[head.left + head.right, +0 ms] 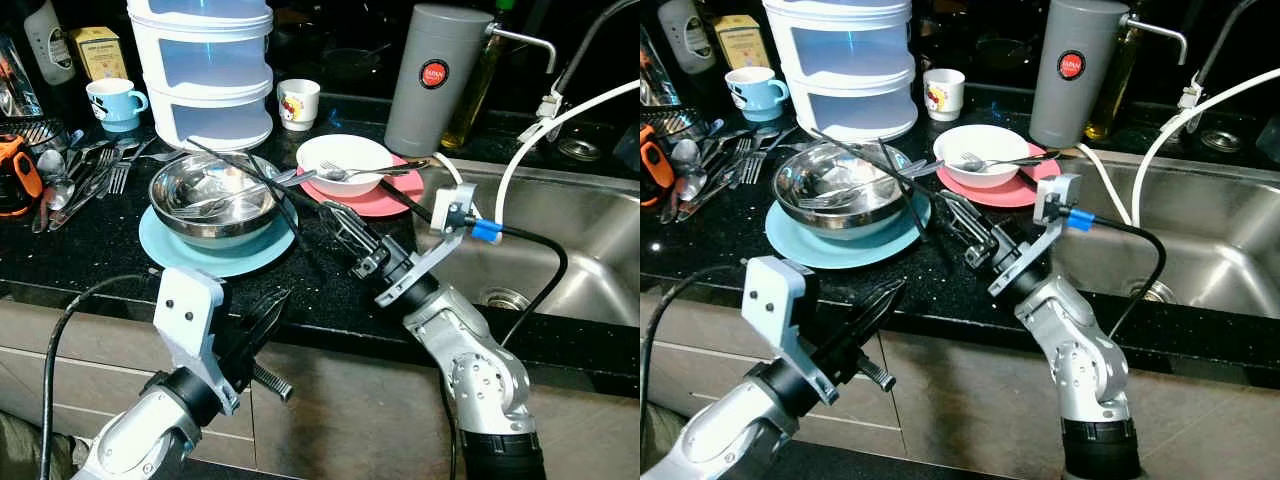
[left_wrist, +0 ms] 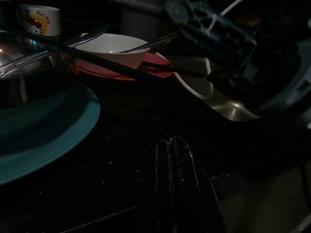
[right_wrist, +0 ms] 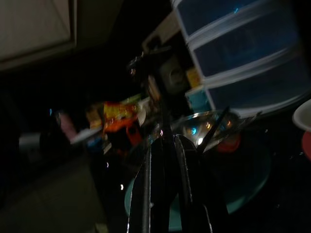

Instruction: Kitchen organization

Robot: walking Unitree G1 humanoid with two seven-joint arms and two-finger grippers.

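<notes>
Here, right hand (image 1: 340,225) clamped on chopsticks (image 1: 240,170), left hand (image 1: 270,312) closed, low.

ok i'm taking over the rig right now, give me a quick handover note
Right gripper: over the black counter between the plates, jaws shut on a black chopstick that slants across the steel bowl.
Left gripper: jaws shut, holding nothing, at the counter's front edge.
Steel bowl sits on the teal plate, with cutlery inside. White bowl with a fork sits on the pink plate. Loose cutlery lies at the counter's left. The steel sink is on the right.
Done: nothing visibly sorted yet.
Left: lift out the chopstick, clear both bowls, plates, cutlery.
</notes>
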